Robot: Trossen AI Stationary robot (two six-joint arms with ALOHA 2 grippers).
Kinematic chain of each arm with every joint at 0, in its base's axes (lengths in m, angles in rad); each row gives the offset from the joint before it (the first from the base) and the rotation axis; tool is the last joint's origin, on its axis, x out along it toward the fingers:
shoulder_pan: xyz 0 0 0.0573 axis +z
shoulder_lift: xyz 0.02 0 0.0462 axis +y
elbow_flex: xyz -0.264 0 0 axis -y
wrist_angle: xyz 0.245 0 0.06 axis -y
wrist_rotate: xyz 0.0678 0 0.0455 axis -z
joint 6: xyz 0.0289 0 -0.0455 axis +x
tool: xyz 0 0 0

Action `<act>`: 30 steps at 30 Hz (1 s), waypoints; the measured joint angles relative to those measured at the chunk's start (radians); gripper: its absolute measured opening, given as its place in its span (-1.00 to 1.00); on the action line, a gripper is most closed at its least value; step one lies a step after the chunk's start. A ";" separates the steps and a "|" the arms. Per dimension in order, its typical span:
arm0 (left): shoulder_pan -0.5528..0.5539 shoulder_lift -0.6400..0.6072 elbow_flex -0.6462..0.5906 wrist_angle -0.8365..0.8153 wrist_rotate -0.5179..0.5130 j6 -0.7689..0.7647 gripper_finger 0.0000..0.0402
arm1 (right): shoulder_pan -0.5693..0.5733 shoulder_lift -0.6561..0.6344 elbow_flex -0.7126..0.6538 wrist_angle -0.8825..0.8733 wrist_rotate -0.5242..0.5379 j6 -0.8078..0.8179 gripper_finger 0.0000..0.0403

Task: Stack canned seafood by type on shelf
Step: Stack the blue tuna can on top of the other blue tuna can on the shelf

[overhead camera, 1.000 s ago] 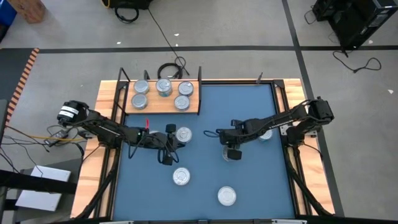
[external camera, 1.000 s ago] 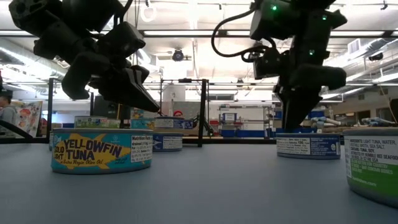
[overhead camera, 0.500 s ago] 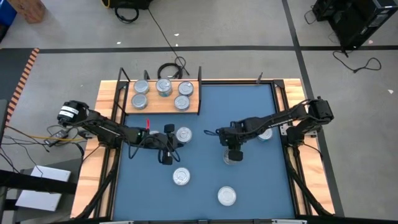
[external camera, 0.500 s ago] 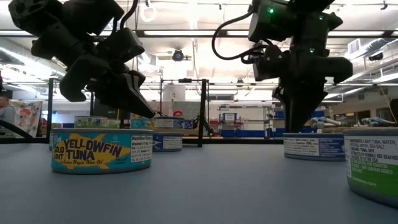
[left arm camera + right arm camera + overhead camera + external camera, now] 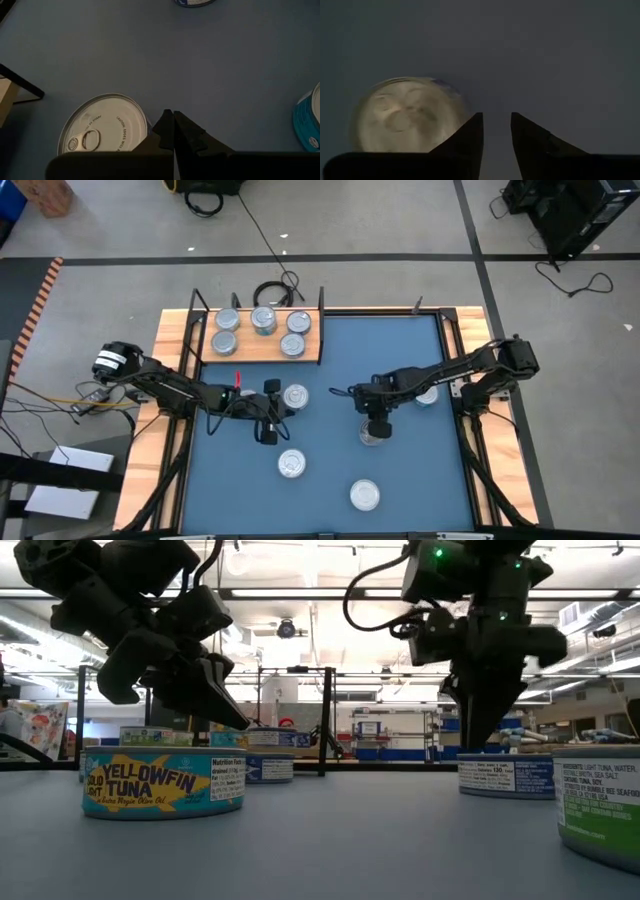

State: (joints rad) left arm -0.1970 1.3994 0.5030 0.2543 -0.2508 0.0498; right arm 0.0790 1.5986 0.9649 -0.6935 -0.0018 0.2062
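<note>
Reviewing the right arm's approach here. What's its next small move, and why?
Probably shift sideways to centre on the tin, opening wider. In the right wrist view the right gripper has only a narrow gap between its fingers, and the tin lies off to one side on the blue mat, not between them. From above, the gripper hangs over that tin.

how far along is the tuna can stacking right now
Done: at least five tins sit on the shelf. In hand: nothing; the right tool, slightly open, hovers beside one tin, and the left tool is shut. Left: about five tins, including the yellowfin can, remain on the blue mat.
</note>
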 joint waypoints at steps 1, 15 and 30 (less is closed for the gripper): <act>0.000 0.000 0.000 0.000 0.000 0.000 -0.99 | 0.007 0.000 0.000 0.003 -0.018 0.000 -0.46; 0.000 0.000 0.000 -0.007 -0.001 -0.002 -0.99 | -0.009 0.003 0.000 0.027 -0.043 -0.045 -0.50; 0.000 0.000 0.000 -0.023 -0.001 -0.004 -0.99 | -0.027 0.003 -0.041 0.105 -0.156 -0.072 -0.56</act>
State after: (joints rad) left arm -0.1970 1.3994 0.5030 0.2313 -0.2516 0.0459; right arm 0.0518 1.6012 0.9240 -0.5886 -0.1578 0.1343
